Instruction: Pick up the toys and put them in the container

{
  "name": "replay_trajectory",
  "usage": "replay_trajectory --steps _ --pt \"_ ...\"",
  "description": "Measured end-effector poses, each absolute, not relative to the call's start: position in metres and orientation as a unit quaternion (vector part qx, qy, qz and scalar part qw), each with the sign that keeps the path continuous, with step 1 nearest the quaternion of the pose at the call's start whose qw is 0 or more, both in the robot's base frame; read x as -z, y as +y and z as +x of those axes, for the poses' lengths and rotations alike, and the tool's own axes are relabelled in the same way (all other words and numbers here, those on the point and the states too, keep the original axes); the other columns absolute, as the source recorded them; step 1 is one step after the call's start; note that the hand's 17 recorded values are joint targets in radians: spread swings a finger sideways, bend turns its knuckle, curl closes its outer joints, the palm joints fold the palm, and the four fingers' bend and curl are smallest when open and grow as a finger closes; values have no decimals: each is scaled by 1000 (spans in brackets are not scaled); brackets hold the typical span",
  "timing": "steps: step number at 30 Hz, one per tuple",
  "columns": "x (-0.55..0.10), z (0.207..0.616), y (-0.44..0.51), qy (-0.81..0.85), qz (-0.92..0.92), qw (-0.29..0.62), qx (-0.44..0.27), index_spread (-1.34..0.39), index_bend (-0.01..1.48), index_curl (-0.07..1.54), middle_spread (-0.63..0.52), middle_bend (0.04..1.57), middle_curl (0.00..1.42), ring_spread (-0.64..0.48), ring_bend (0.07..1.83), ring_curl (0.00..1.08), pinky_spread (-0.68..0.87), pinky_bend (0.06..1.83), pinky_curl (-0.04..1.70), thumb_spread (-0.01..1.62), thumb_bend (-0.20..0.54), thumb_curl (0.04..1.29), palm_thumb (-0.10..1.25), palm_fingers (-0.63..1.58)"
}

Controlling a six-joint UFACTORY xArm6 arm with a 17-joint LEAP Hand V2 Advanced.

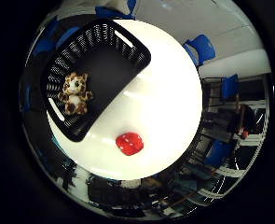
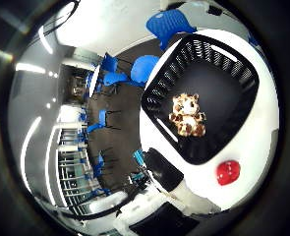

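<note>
A black mesh basket (image 1: 130,45) stands on a round white table (image 1: 170,103). A brown and white spotted plush animal (image 1: 75,93) lies on the basket's floor. A small red toy (image 1: 129,143) lies on the table beside the basket, away from it. The right thumb side palm view shows the same plush (image 2: 189,114) in the basket and the red toy (image 2: 227,172) on the table. My hand (image 2: 164,177) shows there only as black and white parts at the edge, relaxed, well above the table and holding nothing.
Blue chairs (image 2: 145,69) stand around the table on a dark floor. More blue chairs (image 1: 200,47) and desks stand farther off in the room.
</note>
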State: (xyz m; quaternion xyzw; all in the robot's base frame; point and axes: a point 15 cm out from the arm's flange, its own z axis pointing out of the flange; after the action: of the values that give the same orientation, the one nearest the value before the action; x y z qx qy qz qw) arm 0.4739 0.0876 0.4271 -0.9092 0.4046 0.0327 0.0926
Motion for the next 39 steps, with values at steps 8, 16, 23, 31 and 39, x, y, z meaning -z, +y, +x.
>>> replay_trajectory --steps 8,16,23,31,39 --pt "-446 447 3 455 -887 78 -15 -389 151 256 48 232 347 255 401 259 547 620 432 1156 -22 297 465 51" --pt "-394 417 -58 507 -860 40 -51 -382 158 262 96 194 330 237 356 248 506 585 367 1143 -21 284 440 24" --pt "-348 419 -80 527 -848 34 -32 -372 156 259 110 193 323 236 346 250 495 588 339 1124 -20 285 438 22" --pt "-292 418 -83 545 -837 24 -36 -371 154 257 112 197 321 236 341 253 493 598 320 1108 -22 283 436 25" --pt "-224 424 -86 560 -827 7 -41 -371 153 255 111 194 321 237 343 257 491 597 304 1103 -22 287 450 34"
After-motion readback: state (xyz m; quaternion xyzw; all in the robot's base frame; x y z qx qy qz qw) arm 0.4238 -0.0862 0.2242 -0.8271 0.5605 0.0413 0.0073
